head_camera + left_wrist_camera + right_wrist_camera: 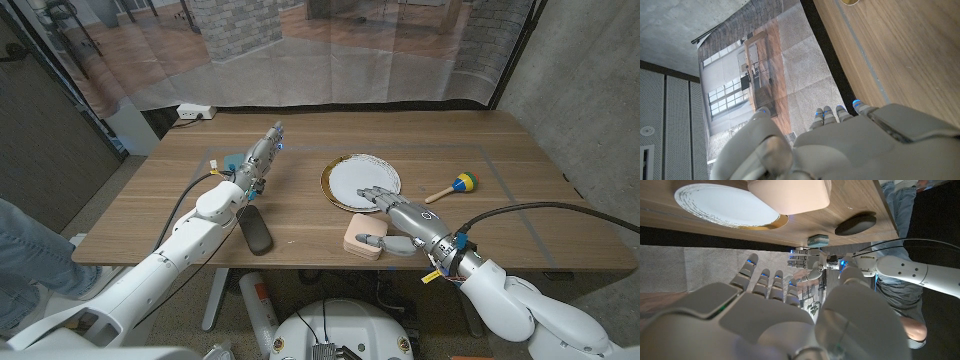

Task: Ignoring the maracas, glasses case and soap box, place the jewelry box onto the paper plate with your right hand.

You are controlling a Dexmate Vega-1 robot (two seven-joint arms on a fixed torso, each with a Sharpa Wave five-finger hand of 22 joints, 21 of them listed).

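The jewelry box (361, 236), a pale pink rounded box, sits on the table just in front of the white paper plate (360, 181) with its gold rim. My right hand (401, 221) is right beside the box with nothing in it. Its fingers are spread and stretched toward the plate's near rim, and the thumb reaches left across the box's near side. In the right wrist view the box (790, 194) and plate (722, 204) lie beyond my right hand (775, 317). My left hand (262, 158) is held with straight fingers at the table's far left, holding nothing.
A black glasses case (256, 232) lies left of the box. A teal soap box (229, 163) sits by my left hand. A maraca (452, 187) lies right of the plate. A person's jeans (22, 250) show at the left edge.
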